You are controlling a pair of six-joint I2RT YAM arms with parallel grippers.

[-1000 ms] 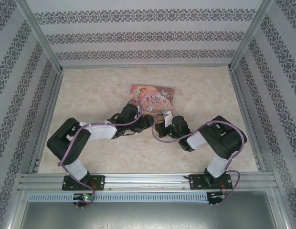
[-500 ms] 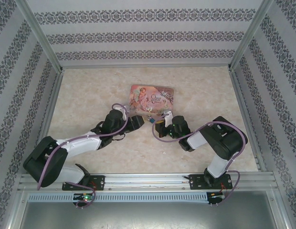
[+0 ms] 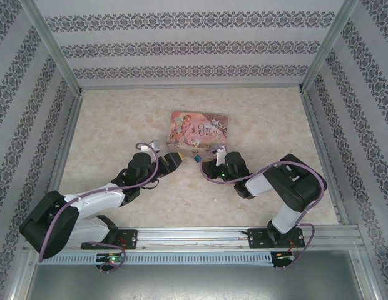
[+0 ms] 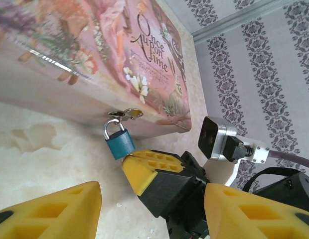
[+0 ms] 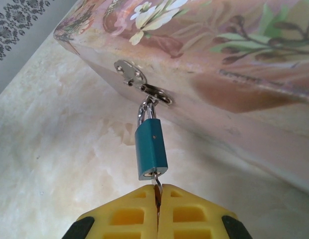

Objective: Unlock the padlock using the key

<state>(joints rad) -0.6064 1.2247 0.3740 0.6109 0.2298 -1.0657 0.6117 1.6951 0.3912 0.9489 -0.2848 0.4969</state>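
Now my right tool [image 5: 157, 196] was pinched tight on the key [image 5: 156, 183].
Its tip sat in the teal padlock [image 5: 151, 153], which hung from the hasp [image 5: 130, 74] of the pink tin [image 5: 219, 55]; my left tool [image 3: 171, 158] stood spread nearby.

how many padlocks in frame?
1. The padlock hangs from the clasp of the pink tin; the right claw is shut on the key in its keyhole. Tin's far side is hidden.

Left arm [image 3: 97, 199] stretched low, left fingers [image 4: 50, 214] parted; right arm [image 3: 260, 183] bent, right fingers [image 5: 122, 216] pinched.
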